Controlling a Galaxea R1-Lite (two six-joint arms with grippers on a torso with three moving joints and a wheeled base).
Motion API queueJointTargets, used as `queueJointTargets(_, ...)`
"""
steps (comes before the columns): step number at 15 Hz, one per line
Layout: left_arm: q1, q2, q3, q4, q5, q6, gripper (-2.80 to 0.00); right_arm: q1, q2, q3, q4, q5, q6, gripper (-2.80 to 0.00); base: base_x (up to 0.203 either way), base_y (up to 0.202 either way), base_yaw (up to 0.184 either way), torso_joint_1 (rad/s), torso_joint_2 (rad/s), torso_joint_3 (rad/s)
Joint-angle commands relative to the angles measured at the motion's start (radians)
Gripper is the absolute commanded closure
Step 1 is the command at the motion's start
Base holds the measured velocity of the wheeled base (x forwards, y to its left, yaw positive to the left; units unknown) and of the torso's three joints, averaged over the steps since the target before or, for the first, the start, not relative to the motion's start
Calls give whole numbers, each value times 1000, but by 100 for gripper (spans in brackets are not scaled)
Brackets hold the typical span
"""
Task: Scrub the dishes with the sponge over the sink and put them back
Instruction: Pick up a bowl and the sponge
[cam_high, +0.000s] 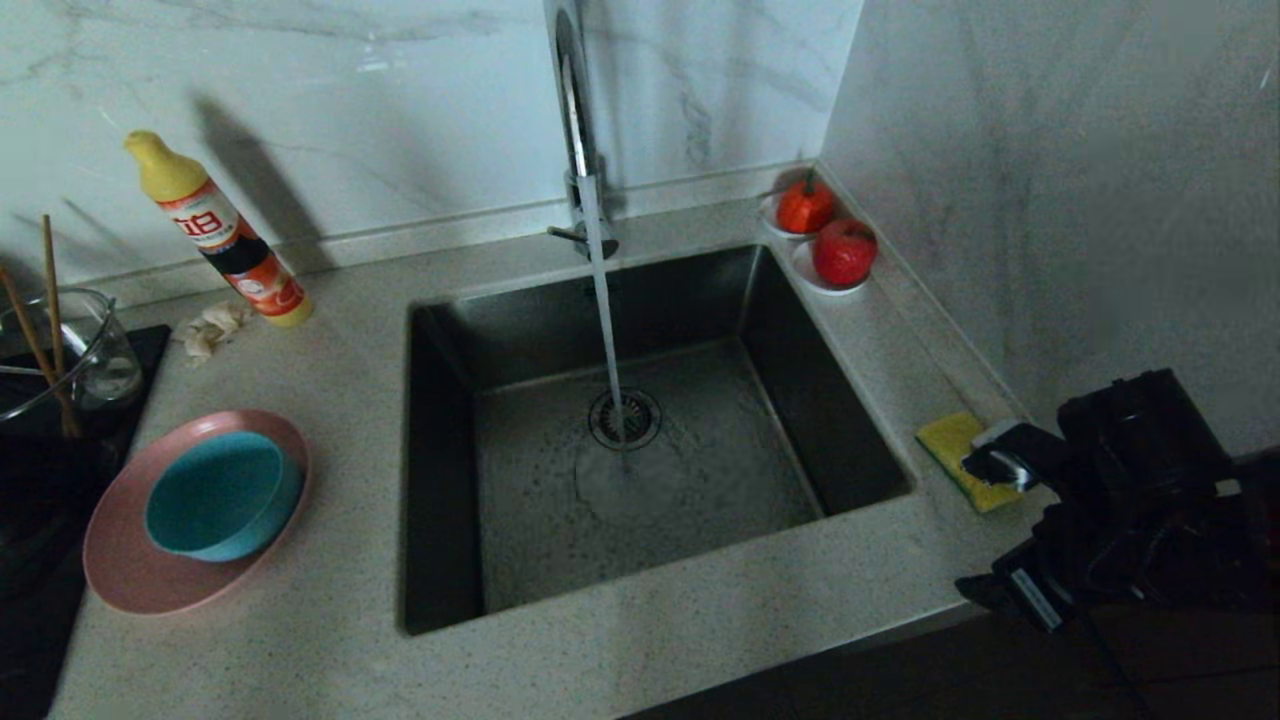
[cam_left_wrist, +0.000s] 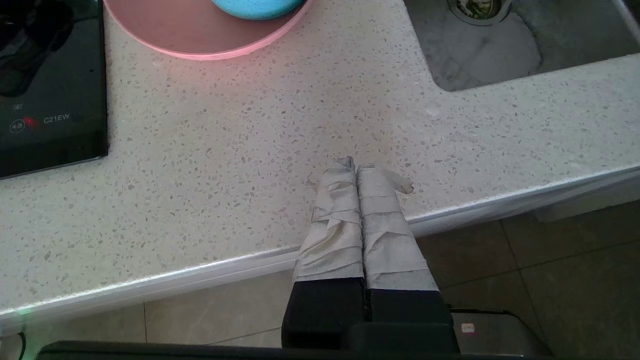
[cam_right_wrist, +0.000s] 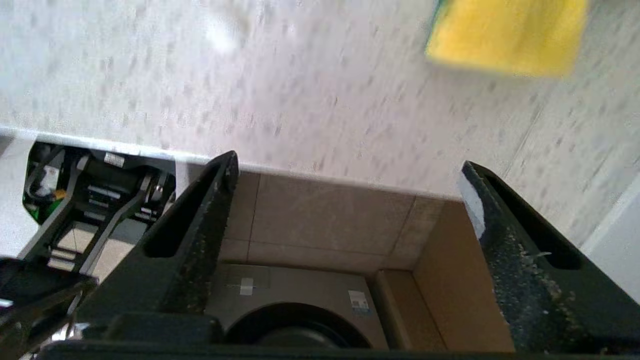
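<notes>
A pink plate (cam_high: 130, 570) lies on the counter left of the sink (cam_high: 800, 350), with the teal bowl (cam_high: 222, 495) sitting in it. Water runs from the chrome tap (cam_high: 575, 120) onto the drain. The yellow sponge (cam_high: 955, 450) lies yellow side up on the counter right of the sink. My right gripper (cam_high: 1000, 525) hovers at the counter's front edge just short of the sponge (cam_right_wrist: 505, 35), open (cam_right_wrist: 348, 165) and empty. My left gripper (cam_left_wrist: 356, 167) is shut on nothing over the counter's front edge, short of the plate (cam_left_wrist: 200, 35) and bowl (cam_left_wrist: 255, 7).
A yellow-capped detergent bottle (cam_high: 215, 230) and a beige cloth wad (cam_high: 210, 328) stand behind the plate. A glass pot (cam_high: 60, 350) with chopsticks sits on a black hob (cam_high: 40, 500). Two red fruits on saucers (cam_high: 845, 250) occupy the back right corner by the wall.
</notes>
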Motion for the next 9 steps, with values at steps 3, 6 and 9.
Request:
queueJointTargets(3, 0, 0, 0, 1, 1, 0, 0, -22, 45, -50, 21, 10, 11, -280, 0, 0, 0, 0, 0, 0)
queueJointTargets(6, 0, 0, 0, 1, 0, 0, 0, -22, 49, -55, 25, 12, 13, -280, 0, 0, 0, 0, 0, 0)
queueJointTargets(9, 0, 0, 0, 1, -1, 0, 0, -24, 63, -55, 26, 21, 11, -280, 0, 0, 0, 0, 0, 0)
